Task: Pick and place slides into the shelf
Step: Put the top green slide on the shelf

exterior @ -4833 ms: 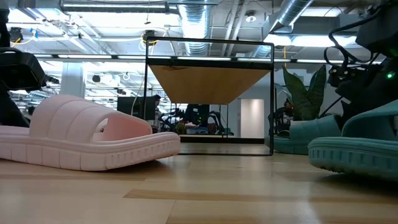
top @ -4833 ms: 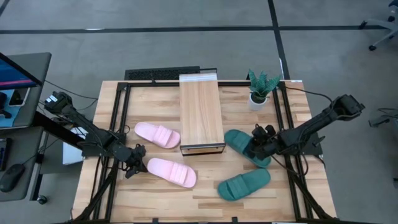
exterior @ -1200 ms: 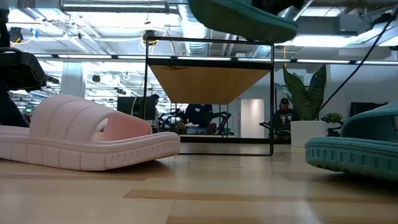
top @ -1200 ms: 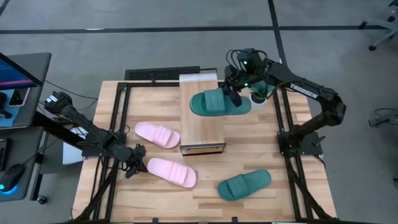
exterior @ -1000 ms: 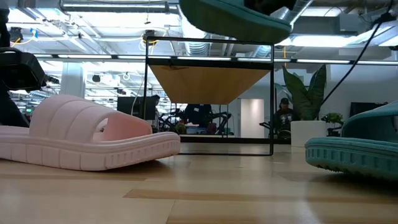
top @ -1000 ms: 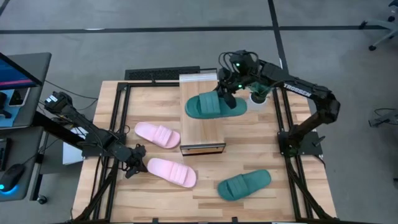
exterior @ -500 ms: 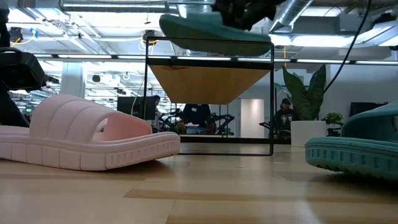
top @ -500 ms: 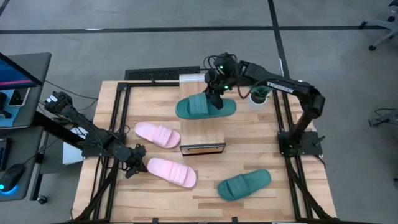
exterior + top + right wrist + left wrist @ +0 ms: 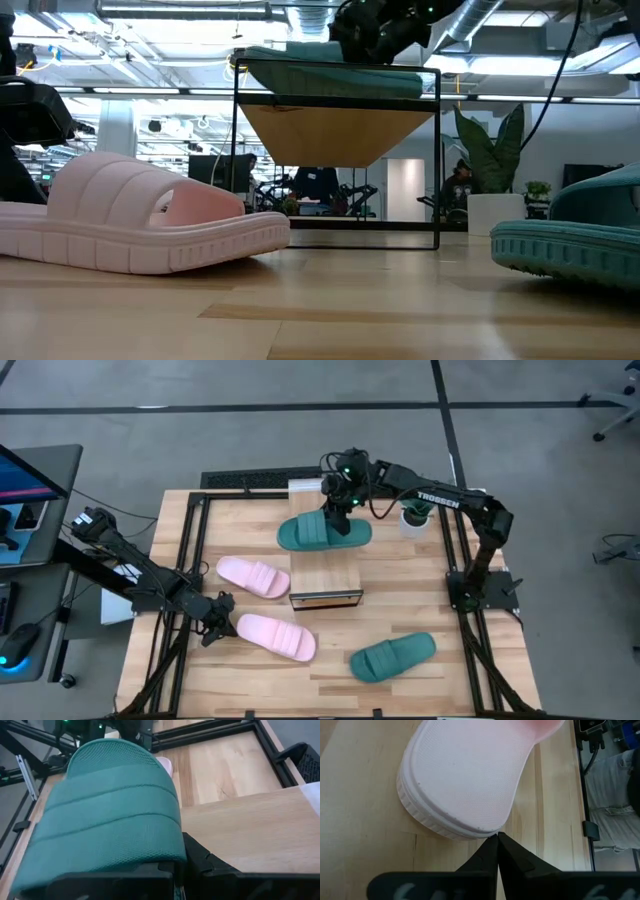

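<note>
Now I have one teal slide on the shelf, the other three slides on the tabletop.

From above, my left tool [image 9: 218,618] rests low beside the near pink slide [image 9: 276,636], the second pink slide [image 9: 254,576] just beyond; its wrist view alone shows the fingertips pressed together, empty, touching that slide's sole edge. The shelf [image 9: 322,565] carries the teal slide [image 9: 323,532] crosswise, overhanging its left edge, with my right tool [image 9: 337,510] clamped on the strap side. Only the low view shows the sole tilted up to the left on the shelf top. The second teal slide [image 9: 392,657] lies near the front right; a potted plant [image 9: 416,514] stands beyond.
</note>
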{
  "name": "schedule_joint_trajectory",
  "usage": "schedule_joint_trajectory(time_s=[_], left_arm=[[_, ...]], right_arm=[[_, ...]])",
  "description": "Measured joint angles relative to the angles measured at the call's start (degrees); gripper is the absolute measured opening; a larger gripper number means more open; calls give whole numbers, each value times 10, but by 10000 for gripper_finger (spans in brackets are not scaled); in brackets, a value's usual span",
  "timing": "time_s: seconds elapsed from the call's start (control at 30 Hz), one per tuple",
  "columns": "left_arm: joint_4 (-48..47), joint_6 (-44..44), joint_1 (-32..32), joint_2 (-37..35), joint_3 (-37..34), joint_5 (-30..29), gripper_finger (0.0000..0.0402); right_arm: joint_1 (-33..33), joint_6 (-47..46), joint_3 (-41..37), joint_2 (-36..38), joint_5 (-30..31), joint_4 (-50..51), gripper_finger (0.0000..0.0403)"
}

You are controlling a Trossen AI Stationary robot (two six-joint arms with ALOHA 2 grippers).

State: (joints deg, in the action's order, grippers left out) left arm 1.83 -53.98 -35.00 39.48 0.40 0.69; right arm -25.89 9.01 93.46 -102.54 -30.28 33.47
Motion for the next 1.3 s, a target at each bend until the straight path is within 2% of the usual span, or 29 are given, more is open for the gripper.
schedule_joint_trajectory(time_s=[0.3,0.6,1.1,1.3], left_arm=[[0,0,0,0,0,0,0],[0,0,0,0,0,0,0],[0,0,0,0,0,0,0],[0,0,0,0,0,0,0]], right_arm=[[16,-4,0,0,5,6,0],[16,-1,-11,0,37,6,0],[10,0,-32,-1,34,-12,0],[12,-4,-32,-28,31,-19,0]])
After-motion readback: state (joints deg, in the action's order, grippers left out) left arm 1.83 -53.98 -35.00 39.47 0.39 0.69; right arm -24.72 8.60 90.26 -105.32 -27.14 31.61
